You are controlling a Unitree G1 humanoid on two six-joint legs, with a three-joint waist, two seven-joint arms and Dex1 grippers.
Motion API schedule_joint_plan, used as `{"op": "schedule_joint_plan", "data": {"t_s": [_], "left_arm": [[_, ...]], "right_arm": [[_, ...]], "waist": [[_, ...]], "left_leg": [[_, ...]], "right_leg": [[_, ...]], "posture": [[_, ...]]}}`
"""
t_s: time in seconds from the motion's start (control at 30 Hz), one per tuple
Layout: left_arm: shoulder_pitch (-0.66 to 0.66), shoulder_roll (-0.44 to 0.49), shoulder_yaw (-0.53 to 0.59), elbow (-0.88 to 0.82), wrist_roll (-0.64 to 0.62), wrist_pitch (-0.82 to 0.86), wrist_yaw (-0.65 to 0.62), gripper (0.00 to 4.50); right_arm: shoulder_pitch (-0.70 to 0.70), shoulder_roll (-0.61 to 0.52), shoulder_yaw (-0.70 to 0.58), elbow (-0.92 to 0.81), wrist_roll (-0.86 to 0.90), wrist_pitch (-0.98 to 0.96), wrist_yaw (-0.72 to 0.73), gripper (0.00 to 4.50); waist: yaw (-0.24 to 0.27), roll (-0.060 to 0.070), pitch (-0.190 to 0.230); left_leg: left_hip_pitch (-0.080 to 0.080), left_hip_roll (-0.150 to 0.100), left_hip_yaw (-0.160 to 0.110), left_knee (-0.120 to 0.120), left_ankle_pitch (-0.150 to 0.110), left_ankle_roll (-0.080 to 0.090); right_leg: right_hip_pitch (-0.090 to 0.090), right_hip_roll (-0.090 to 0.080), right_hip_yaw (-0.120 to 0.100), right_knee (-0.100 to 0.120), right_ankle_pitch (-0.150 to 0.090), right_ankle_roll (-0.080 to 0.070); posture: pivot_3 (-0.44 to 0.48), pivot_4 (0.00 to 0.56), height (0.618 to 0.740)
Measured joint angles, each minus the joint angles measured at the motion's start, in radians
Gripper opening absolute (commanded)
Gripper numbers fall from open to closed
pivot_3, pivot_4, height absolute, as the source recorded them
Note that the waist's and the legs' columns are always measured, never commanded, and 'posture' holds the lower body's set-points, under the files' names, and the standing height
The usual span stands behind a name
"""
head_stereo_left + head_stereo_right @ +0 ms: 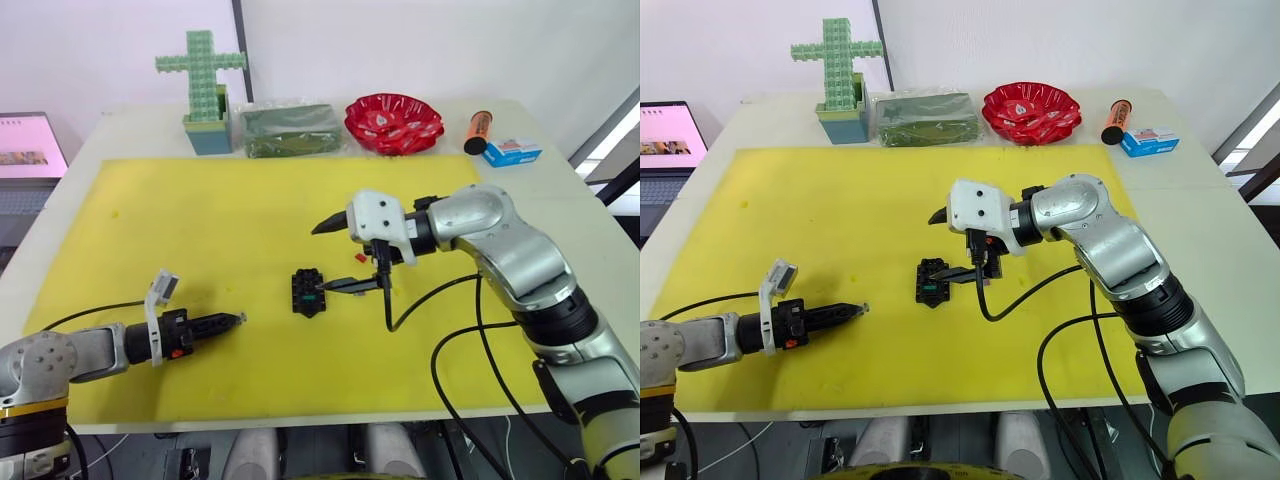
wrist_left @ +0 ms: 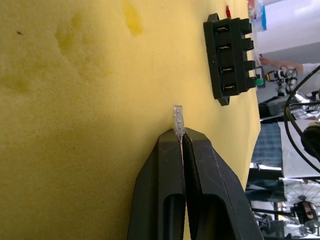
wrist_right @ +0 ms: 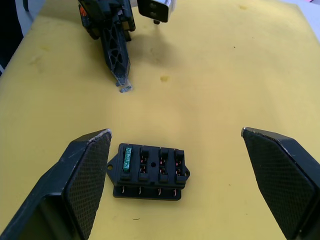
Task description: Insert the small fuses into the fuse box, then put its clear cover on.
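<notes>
1. Left gripper [image 1: 238, 319] sits low over the yellow mat [image 1: 200, 210] near its front left corner, fingers pressed together, pinching a pale grey fuse [image 2: 178, 119] at the tips.
2. Fuse box [image 1: 308, 291] lies mid-mat, toward the front edge, a green fuse [image 3: 128, 160] seated in one end slot, the other slots open.
3. Right gripper [image 1: 335, 255] hangs just right of the box, fingers spread wide, nothing held.
4. A red fuse [image 1: 361, 257] lies on the mat by that gripper.
</notes>
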Motion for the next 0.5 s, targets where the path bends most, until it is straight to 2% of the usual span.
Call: {"op": "schedule_joint_plan", "data": {"t_s": [0.23,0.33,0.5], "left_arm": [[0.005,0.095,-0.067,-0.113,0.094,-0.214,-0.193,0.03],[-0.053,0.158,-0.109,-0.196,0.121,-0.302,-0.296,0.03],[-0.218,0.235,-0.268,-0.267,0.232,-0.444,-0.442,0.03]], "right_arm": [[0.054,-0.030,-0.028,-0.031,0.048,0.067,0.004,4.50],[0.062,-0.034,-0.078,-0.051,0.112,0.160,-0.004,4.50],[0.040,-0.057,-0.156,-0.082,0.247,0.379,-0.035,4.50]], "waist": [[0.003,-0.001,0.001],[0.001,0.000,0.001],[0.005,0.001,0.002]], "left_leg": [[-0.003,0.000,-0.001,0.000,0.000,-0.001],[-0.003,0.000,0.000,-0.001,0.000,-0.001],[-0.004,-0.002,0.000,0.000,0.000,-0.001]], "right_leg": [[-0.002,-0.001,-0.001,-0.001,0.000,-0.002],[-0.002,-0.005,-0.001,-0.002,-0.002,-0.004],[-0.002,-0.004,-0.002,-0.004,-0.001,-0.005]], "posture": [[0.000,0.150,0.740],[0.000,0.150,0.740],[0.000,0.150,0.740]]}}
